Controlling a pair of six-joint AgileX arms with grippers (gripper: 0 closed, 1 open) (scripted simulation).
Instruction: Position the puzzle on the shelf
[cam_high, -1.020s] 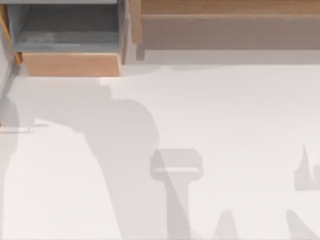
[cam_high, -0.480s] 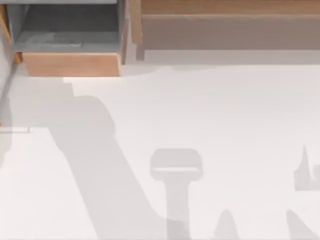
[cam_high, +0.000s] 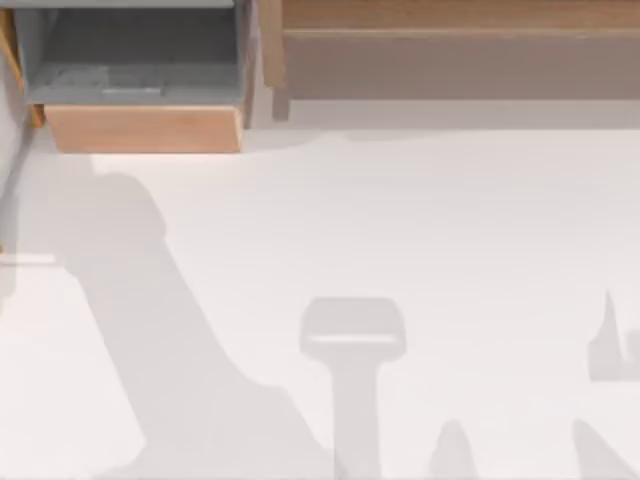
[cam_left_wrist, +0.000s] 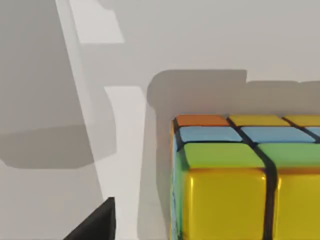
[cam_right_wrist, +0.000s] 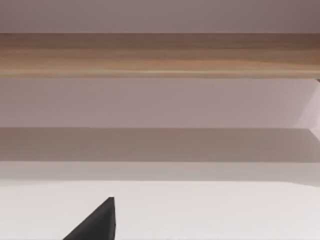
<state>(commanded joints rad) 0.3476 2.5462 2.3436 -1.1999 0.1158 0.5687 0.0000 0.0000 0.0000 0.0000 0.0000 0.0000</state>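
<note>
The left hand, its grip state impossible to tell, is nearing the puzzle on the desk, and should be centring squarely over it before carrying it to the shelf.

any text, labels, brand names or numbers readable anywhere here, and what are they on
None: no readable text, number, brand or sign in any view.
The puzzle has plain yellow, green, blue and orange squares with dark grid lines, no lettering.
The shelf and the grey-lined box show bare wood and grey surfaces, no label.
The table is plain white with shadows.
</note>
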